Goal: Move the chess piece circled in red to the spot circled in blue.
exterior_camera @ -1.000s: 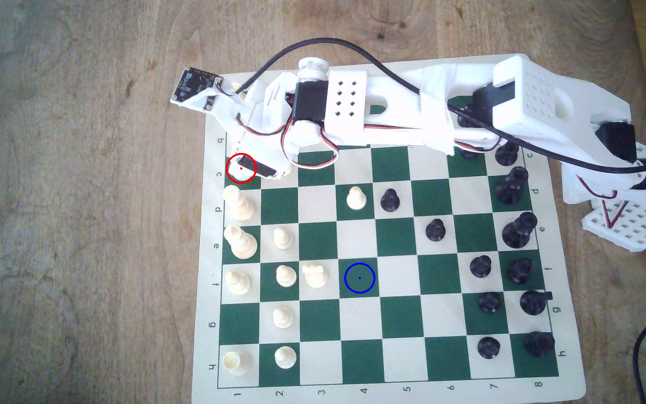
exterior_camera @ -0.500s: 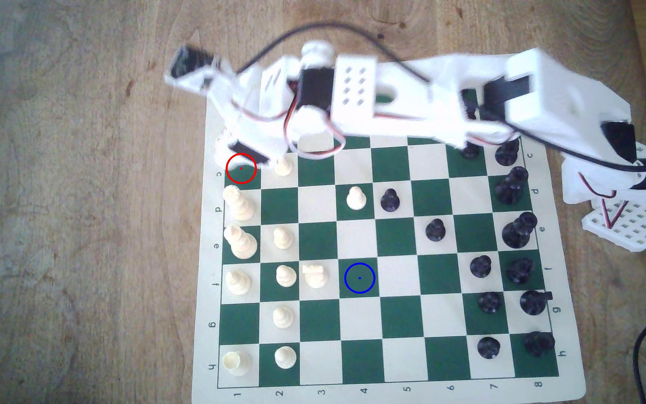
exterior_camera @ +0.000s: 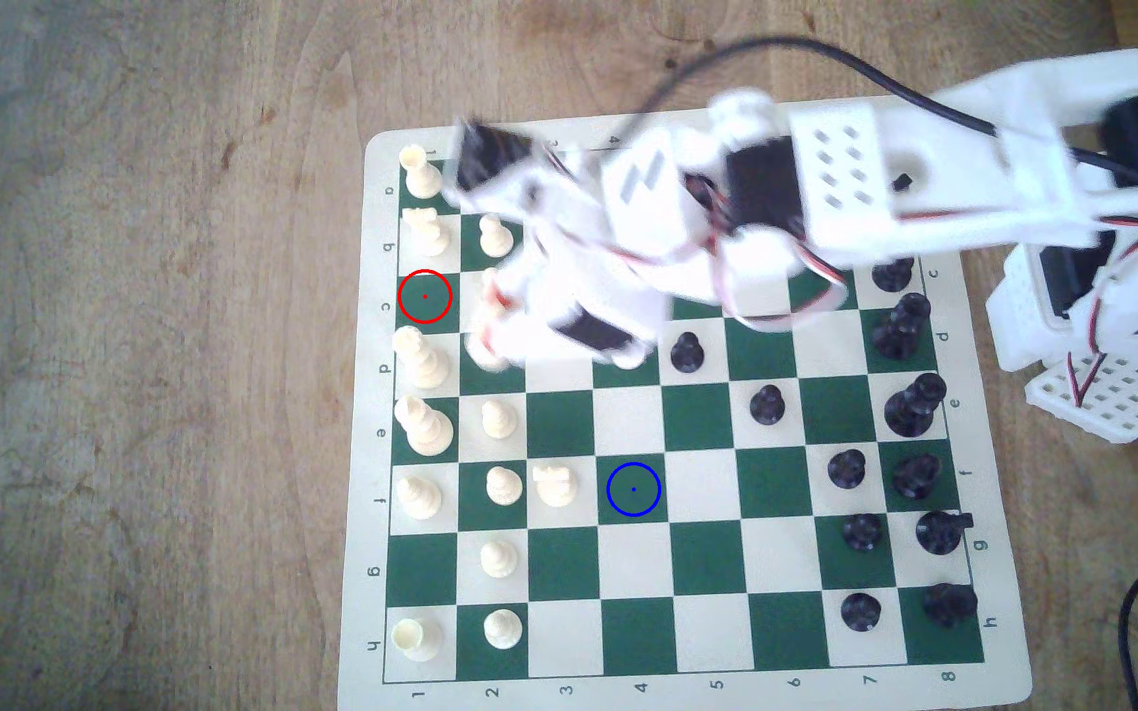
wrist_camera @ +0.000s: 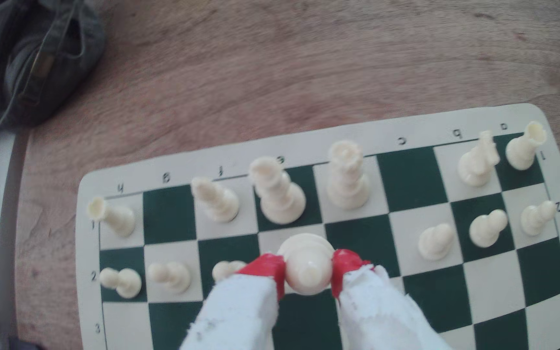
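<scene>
bishop — cream, rounded head, wide base

A home hobby setting: worn wooden tabletop, roll-up vinyl green-and-cream chessboard, crumpled grey-green cloth cap lying at the edge.

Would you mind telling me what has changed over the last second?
The pincer, shut on the bishop, has lifted it off the red-ringed square, now bare, and swung toward the exterior view's right and lower edge, nearer the blue-ringed square. That square is still empty; the other pieces have stayed put.
</scene>
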Controlling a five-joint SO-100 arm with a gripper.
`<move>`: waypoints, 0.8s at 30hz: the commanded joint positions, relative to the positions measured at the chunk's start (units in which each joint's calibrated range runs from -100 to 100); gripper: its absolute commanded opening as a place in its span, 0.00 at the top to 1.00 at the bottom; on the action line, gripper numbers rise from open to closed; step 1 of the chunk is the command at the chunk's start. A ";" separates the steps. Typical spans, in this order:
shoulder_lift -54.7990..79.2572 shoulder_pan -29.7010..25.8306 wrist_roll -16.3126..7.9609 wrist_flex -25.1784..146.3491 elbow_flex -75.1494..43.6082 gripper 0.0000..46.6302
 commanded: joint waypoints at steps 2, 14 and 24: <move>-8.91 -5.93 -0.05 -2.26 6.36 0.89; -11.71 -10.86 0.98 -5.29 20.41 0.89; -6.54 -11.02 1.03 -9.71 22.68 0.88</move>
